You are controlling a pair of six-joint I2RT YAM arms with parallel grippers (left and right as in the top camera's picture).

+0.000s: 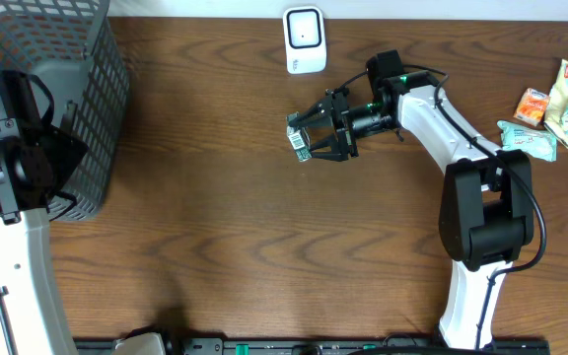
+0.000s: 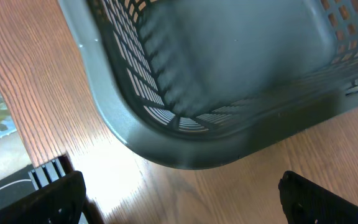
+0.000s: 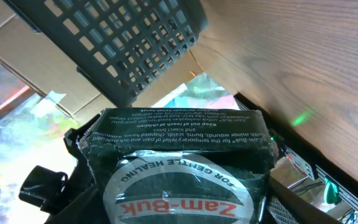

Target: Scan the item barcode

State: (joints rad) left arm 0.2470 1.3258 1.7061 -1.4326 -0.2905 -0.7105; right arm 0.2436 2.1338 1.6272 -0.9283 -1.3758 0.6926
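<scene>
The item is a dark green Zam-Buk box (image 3: 179,155) wrapped in clear film. My right gripper (image 3: 179,214) is shut on it, with a finger on each side. In the overhead view the box (image 1: 296,132) hangs above the table's middle in my right gripper (image 1: 309,136). A white barcode label (image 1: 298,145) shows on the box's end. The white scanner (image 1: 305,39) stands at the table's far edge, apart from the box. My left gripper (image 2: 182,208) is wide open and empty over bare wood beside the basket.
A grey mesh basket (image 1: 92,99) fills the far left corner, and its rounded corner (image 2: 185,130) lies just ahead of my left fingers (image 2: 48,199). Several snack packets (image 1: 560,104) lie at the far right. My left arm (image 1: 8,148) stands beside the basket.
</scene>
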